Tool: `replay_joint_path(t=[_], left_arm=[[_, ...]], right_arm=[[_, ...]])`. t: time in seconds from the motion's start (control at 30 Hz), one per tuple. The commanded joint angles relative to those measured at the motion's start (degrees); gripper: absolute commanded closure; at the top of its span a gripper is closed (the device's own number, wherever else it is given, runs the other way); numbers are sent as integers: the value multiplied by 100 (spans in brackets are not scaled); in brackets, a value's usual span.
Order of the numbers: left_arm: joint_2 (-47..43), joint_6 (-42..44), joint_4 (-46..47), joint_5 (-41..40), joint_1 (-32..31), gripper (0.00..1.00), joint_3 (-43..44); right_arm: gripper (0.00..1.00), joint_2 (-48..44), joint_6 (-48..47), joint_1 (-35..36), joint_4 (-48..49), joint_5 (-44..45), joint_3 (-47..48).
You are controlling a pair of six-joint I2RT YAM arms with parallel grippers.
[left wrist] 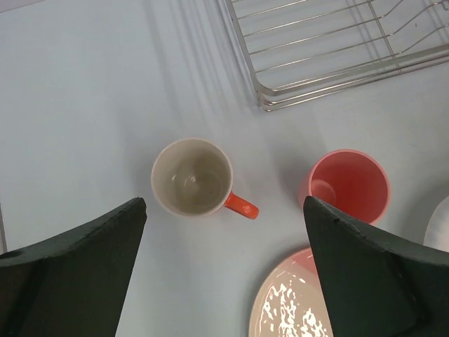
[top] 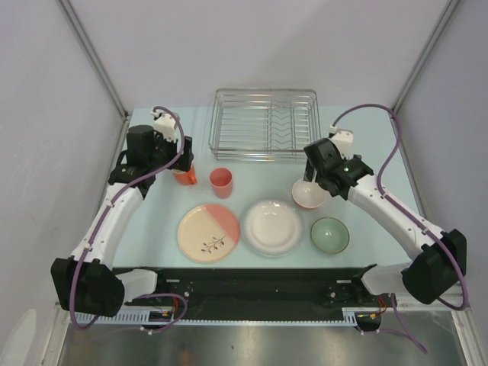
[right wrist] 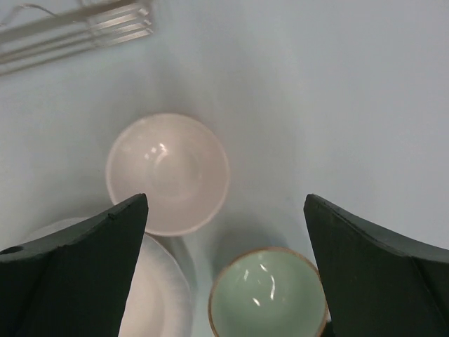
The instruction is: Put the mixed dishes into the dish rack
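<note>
Rack (top: 264,123) at the back of the table (top: 160,229), mug (left wrist: 191,176) left of cup (top: 221,181) just in front of it, left plate (top: 208,232) and right plate (top: 271,226) side by side nearer still, far bowl (top: 309,195) and near bowl (top: 329,235) to their right.

We see the dish rack (top: 264,123) at the far side of the bench (top: 381,149), with all six dishes lying outside it, nearer the arm bases. The left end effector (top: 181,168) hangs over the orange mug (top: 187,178) (only part of it shows beneath the arm), and the pink cup (top: 221,182) stands just beside it. Nearer still, the cream-and-pink plate (top: 208,232), the white plate (top: 271,226) and the green bowl (top: 330,235) lie in a row. The right end effector (top: 319,181) hovers over the pale pink bowl (top: 307,197).
</note>
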Motion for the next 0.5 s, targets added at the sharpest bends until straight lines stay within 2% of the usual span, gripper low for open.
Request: replay_joint_path(t=[0.0,0.03,0.1,0.17,0.47], left_arm=[[-222,103,67,-6,19,0,-39],[-239,103,58,-6,19,0,-47],[-239,95,32,3,28,0,-48],[-274,103,32,29,19,0,-65],[-362,130,146,-23,19,0,-276]], right_arm=[[0,-391,2301,-28,-1698,655,-265],[1,-417,2618,-28,-2180,673,-448],[4,-514,3495,-45,-2657,682,-590],[6,-558,3981,-37,-3107,525,-749],[9,-769,4537,165,-3802,-223,-1345]])
